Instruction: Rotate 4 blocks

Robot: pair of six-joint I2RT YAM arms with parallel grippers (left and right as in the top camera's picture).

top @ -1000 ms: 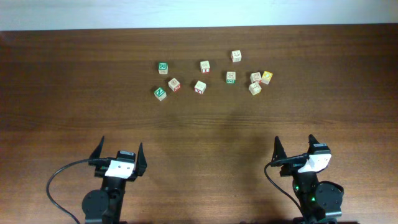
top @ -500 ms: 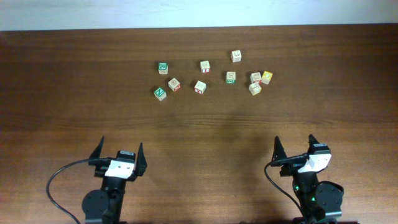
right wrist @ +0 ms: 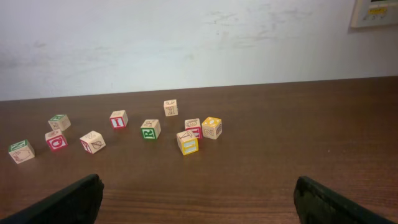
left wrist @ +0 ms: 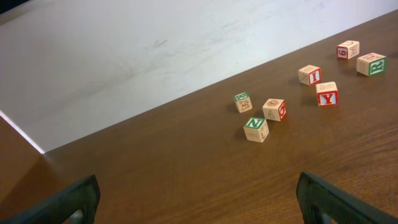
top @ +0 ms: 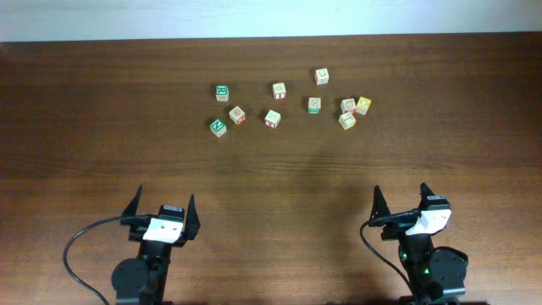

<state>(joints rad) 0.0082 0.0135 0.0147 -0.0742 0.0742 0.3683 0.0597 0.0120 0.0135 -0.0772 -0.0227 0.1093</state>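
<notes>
Currently left claw point(top: 165, 196), right claw point(top: 400, 191) raised, spread, well apart from blocks point(top: 218, 126).

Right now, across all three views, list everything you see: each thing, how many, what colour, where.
blocks: ten, pale wood with green, red or yellow prints, scattered on the table's far half
table: one, dark brown wood, under everything
wall: one, whitish, beyond the table's far edge
wall panel: one, beige, top right of the right wrist view
cables: two, black, one looping by each arm's gripper
left fingers: two, black, open, near edge, left side
right fingers: two, black, open, near edge, right side
</notes>
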